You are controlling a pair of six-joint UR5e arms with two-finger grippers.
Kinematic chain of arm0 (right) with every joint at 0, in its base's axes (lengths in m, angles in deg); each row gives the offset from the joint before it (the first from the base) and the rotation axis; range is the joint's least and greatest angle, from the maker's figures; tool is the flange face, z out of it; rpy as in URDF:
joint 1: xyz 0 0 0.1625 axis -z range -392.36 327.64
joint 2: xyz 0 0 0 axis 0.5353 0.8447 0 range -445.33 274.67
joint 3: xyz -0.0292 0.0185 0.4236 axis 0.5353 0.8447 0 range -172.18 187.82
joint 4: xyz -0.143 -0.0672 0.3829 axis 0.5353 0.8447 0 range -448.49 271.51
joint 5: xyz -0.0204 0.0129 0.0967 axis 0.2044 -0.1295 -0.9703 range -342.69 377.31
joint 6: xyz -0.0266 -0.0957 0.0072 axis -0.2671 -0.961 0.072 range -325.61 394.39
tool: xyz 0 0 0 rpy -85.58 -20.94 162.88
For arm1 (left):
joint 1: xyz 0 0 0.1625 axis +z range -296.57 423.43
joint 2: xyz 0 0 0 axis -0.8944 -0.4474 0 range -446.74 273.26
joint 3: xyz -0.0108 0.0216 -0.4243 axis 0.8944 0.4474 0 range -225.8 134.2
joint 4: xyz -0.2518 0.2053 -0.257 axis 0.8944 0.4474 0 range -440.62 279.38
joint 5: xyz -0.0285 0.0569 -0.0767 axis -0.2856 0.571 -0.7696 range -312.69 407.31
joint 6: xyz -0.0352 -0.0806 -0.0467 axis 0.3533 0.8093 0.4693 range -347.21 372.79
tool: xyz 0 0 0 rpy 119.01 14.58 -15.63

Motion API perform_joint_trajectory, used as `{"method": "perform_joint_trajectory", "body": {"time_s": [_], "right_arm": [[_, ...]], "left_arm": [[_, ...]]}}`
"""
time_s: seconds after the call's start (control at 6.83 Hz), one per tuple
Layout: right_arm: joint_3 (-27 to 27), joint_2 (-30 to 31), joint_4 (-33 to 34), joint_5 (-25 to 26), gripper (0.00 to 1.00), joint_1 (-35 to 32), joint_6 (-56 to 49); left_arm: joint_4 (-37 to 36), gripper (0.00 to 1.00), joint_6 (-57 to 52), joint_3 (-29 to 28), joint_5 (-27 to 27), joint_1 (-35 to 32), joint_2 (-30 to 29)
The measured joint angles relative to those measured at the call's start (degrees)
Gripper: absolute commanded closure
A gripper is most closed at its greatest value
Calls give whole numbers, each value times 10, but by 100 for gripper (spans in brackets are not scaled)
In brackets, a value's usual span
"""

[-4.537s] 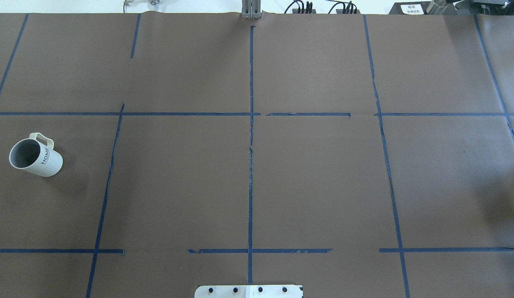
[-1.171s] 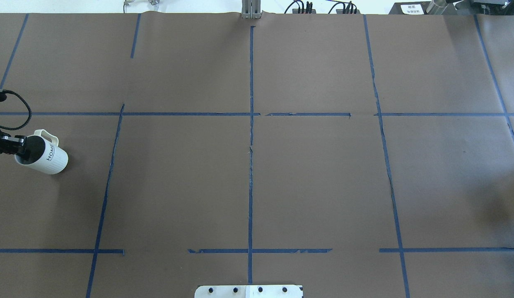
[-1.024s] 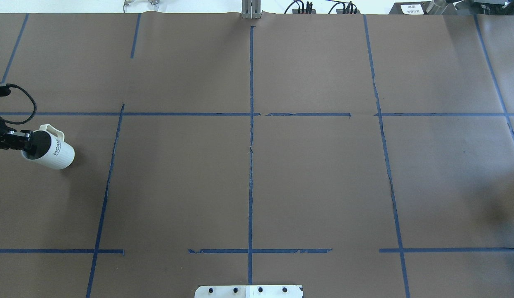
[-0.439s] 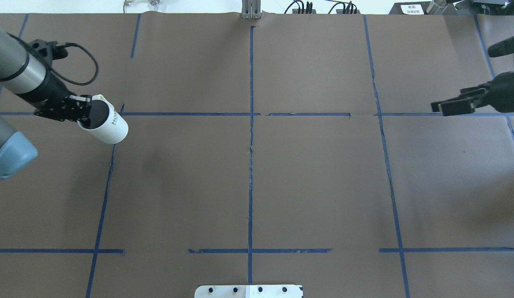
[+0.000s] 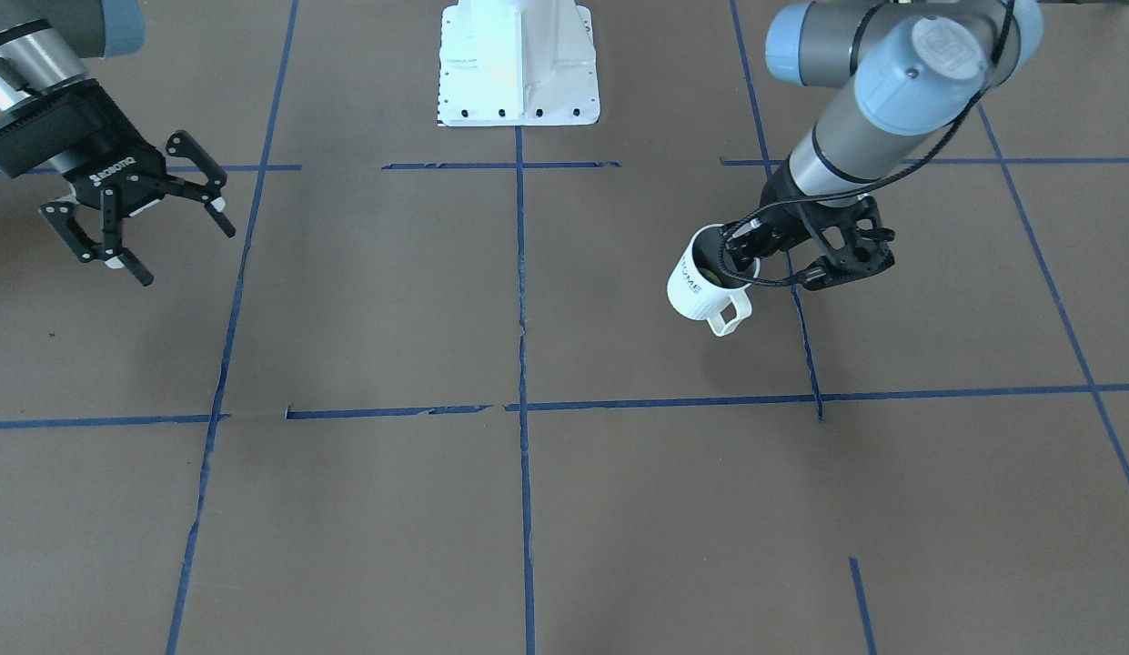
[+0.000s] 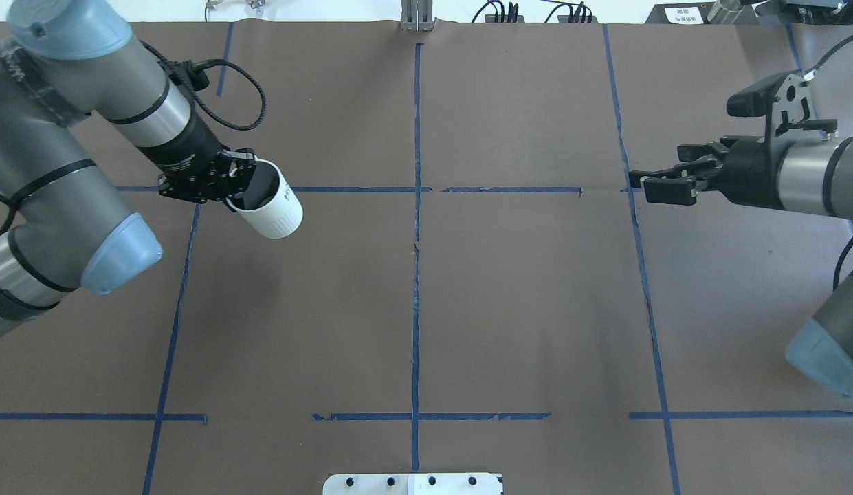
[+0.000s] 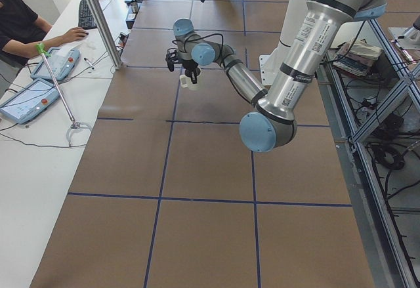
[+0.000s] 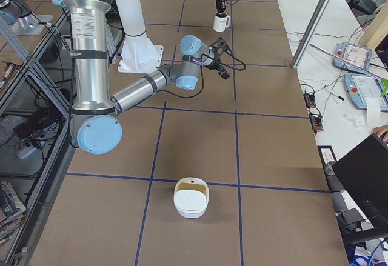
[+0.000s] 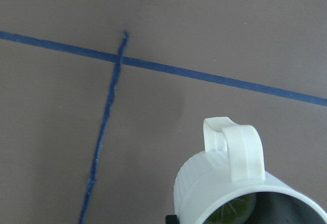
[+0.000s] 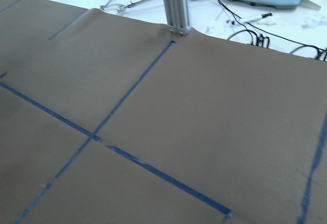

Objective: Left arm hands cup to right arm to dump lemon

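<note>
My left gripper (image 6: 242, 188) is shut on the rim of the white "HOME" cup (image 6: 273, 210), one finger inside the mouth. It holds the cup tilted above the table, left of centre. The front view shows the cup (image 5: 696, 289) with its cream handle (image 5: 730, 316) pointing away from the robot. The left wrist view shows the cup (image 9: 225, 183) with the dull-yellow lemon (image 9: 232, 215) inside it. My right gripper (image 6: 644, 187) is open and empty on the right side, its thin fingers spread (image 5: 186, 255), pointing toward the centre, far from the cup.
A white bowl (image 8: 191, 198) sits on the table toward the robot's right end. The white base plate (image 5: 519, 64) is at the robot's edge. Blue tape lines cross the brown mat. An operator (image 7: 20, 25) sits at the side table with tablets.
The left gripper closed on the cup at the far left, lifted it and carried it rightward toward the centre. The right arm came in from the right with its gripper open.
</note>
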Motion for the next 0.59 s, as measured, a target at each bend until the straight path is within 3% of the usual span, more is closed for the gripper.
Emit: {"method": "perform_joint_trajectory", "body": {"time_s": [0.44,0.59], "right_arm": [[8,-71,-16,297,1,214,-2],[15,-86,-16,349,1,255,-5]], "left_arm": [[-28,100,147,-83,0,25,-128],[-33,100,172,-96,0,31,-152]]}}
